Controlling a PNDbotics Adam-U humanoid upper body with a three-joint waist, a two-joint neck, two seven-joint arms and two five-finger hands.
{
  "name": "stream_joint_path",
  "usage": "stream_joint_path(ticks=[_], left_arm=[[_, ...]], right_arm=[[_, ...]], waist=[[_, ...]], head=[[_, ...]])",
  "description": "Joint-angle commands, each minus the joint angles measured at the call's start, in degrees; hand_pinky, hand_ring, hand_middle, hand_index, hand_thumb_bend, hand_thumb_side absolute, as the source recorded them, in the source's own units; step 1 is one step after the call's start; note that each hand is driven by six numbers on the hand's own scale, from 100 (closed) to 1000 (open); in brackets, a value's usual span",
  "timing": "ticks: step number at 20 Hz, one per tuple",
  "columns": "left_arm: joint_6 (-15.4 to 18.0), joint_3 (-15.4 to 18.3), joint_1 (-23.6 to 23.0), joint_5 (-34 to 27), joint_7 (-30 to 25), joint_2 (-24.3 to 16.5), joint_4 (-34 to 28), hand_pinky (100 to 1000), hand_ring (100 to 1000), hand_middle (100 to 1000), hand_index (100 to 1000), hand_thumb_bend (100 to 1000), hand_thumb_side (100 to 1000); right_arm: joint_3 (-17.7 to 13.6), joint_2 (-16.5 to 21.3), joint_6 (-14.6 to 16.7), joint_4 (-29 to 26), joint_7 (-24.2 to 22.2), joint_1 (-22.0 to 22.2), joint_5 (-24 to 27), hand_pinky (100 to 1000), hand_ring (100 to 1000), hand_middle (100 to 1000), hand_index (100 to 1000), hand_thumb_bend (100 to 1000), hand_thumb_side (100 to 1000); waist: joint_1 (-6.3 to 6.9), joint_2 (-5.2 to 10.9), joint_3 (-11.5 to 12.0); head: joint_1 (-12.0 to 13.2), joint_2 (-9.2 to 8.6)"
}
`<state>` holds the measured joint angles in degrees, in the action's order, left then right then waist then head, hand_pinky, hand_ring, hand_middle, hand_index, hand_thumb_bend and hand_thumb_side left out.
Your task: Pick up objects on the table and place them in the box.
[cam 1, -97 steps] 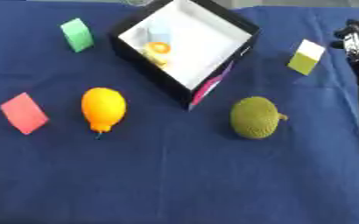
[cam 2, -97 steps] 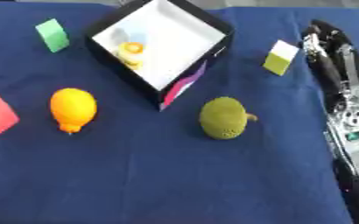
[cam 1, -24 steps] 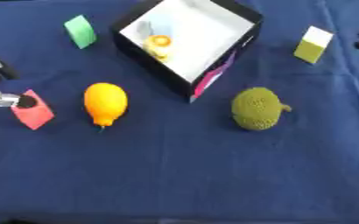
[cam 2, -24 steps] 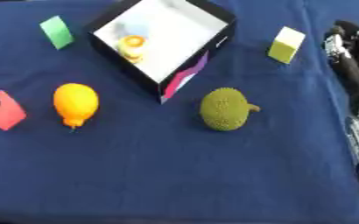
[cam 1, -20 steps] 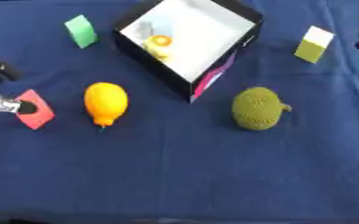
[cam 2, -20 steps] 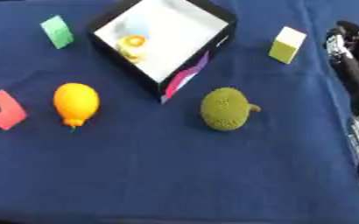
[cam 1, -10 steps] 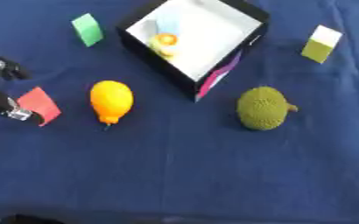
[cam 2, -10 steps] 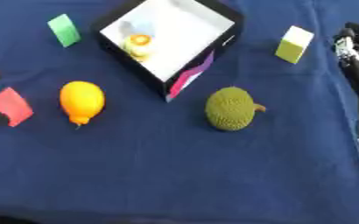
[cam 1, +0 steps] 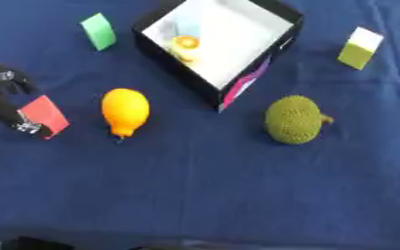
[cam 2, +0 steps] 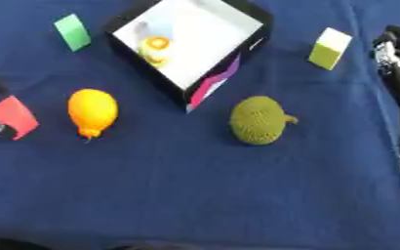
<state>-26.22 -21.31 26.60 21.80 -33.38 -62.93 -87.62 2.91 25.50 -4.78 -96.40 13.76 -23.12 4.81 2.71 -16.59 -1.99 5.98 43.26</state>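
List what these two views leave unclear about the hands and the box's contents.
- Left robot hand: at the left edge by the red block; blur hides whether its fingers grip it.
- Right robot hand: cut off by the right edge, fingers unreadable.
- Yellow-orange things in the box: too blurred to identify.

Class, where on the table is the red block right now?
The red block lies at the table's left edge, just left of the orange fruit, with the robot's left hand at it.

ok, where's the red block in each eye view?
Left eye view: red block at the left edge, mid-height, left hand on it.
Right eye view: far left edge, partly covered by the left hand.
Shared landmark: the orange fruit just to its right in both.
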Motion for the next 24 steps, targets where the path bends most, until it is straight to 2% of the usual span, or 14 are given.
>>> stream_joint_path(ticks=[1,6,13,14,16,20,24], left_arm=[[0.0,0.1,1.5,0.4,-0.5,-0.6,1.3,820,831,766,825,627,350],[0.2,-0.5,2.9,-0.1,-0.8,0.5,1.8,782,793,728,782,589,314],[1.3,-1.3,3.5,1.2,-2.3,0.8,2.1,758,768,696,730,536,100],[1.4,-1.3,3.5,1.5,-2.7,0.8,2.2,758,768,696,730,536,100],[1.5,-1.2,3.6,1.6,-3.2,0.9,2.2,747,757,680,702,471,100],[1.2,-0.8,3.8,1.4,-2.7,1.1,1.6,730,737,649,640,405,100],[1.6,2.3,5.3,1.0,-0.2,0.2,-2.6,714,724,624,584,355,100]], right_arm=[[-0.1,1.2,0.0,-0.4,-0.2,-0.5,-0.3,978,767,722,858,100,652],[0.0,1.2,0.0,-0.4,-0.3,-0.6,-0.3,978,767,722,858,100,653],[0.1,1.2,0.1,-0.4,-0.4,-0.6,-0.3,978,767,721,858,100,654],[0.1,1.2,0.1,-0.4,-0.4,-0.6,-0.3,978,767,721,858,100,654],[0.1,1.2,0.1,-0.4,-0.4,-0.6,-0.2,978,767,721,858,100,655],[0.1,1.2,0.1,-0.4,-0.5,-0.6,-0.2,978,767,721,858,100,657],[0.0,1.3,0.1,-0.4,-0.3,-0.5,-0.2,978,767,721,858,100,654]], waist=[[0.62,3.57,0.0],[0.59,3.56,0.0],[0.65,3.58,-0.1],[0.66,3.58,-0.1],[0.66,3.59,-0.1],[0.62,3.58,-0.1],[0.65,3.64,0.1]], head=[[0.1,0.3],[0.2,0.43],[0.4,0.53],[0.5,0.55],[0.5,0.55],[0.6,0.59],[0.3,0.78]])
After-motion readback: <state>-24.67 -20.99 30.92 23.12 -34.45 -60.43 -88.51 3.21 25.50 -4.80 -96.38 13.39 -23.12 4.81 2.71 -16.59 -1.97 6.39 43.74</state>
